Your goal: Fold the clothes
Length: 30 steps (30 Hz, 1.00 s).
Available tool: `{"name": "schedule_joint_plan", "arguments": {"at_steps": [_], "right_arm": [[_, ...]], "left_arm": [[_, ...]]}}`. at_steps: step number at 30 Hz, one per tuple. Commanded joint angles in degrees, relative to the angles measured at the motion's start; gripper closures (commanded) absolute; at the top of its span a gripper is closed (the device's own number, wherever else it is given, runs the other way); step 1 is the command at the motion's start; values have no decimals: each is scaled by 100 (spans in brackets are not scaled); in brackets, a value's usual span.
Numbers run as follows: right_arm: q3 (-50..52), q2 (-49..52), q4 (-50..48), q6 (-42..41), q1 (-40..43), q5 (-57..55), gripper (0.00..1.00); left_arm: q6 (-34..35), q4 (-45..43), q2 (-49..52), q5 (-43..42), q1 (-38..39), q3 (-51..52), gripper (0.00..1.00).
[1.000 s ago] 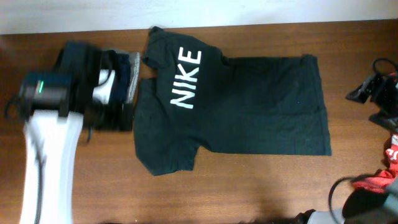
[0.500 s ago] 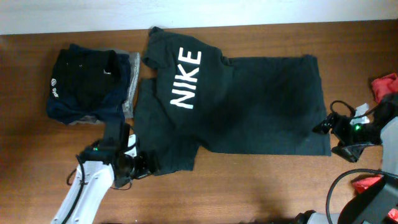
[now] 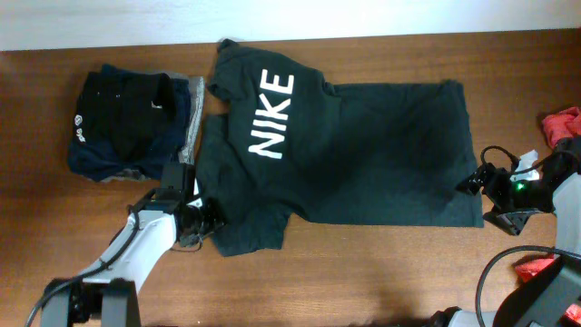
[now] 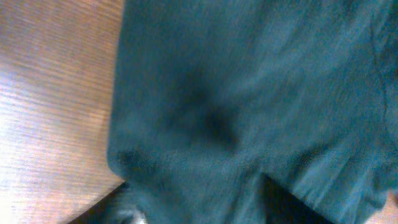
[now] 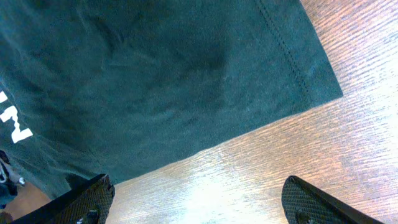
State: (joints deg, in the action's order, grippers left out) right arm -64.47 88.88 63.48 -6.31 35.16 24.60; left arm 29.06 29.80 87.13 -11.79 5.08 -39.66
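Overhead: left gripper [image 3: 207, 225] at T-shirt [image 3: 363, 145] sleeve [image 3: 250, 232]; right gripper [image 3: 476, 197] spread beside hem [image 3: 471, 150].

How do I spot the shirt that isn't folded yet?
Look down on the brown wooden table: the T-shirt lies spread flat across its middle. It is dark with big white NIKE letters, unlike the bundled dark pile at the picture's left and the red cloth at its right edge.

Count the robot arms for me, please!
2. The left arm is at the lower left, touching the shirt at its sleeve. The right arm is at the right edge, beside the shirt's bottom corner. None seem hidden.
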Motion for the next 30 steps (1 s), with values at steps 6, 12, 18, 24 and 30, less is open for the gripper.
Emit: {"name": "schedule_joint_plan", "arguments": {"at_steps": [6,12,18,24,30], "right_arm": [[201,-44,-83,-804,-33,-1176,14],[922,291,-1088,-1364,-33,-1421,17],[1058,728,-1827,-1703,-33,-1172,24],[1058,1279,-2122,-1961,-33,-1145,30],[1047,1445,-2146,-1954,-22,-1130,66]], "left_arm": [[2,-22,461,-155,0,236,100],[0,-26,461,-195,0,199,99],[0,-24,461,-199,0,195,99],[0,-24,461,-245,0,136,100],[-26,-17,461,-356,0,37,99]]}}
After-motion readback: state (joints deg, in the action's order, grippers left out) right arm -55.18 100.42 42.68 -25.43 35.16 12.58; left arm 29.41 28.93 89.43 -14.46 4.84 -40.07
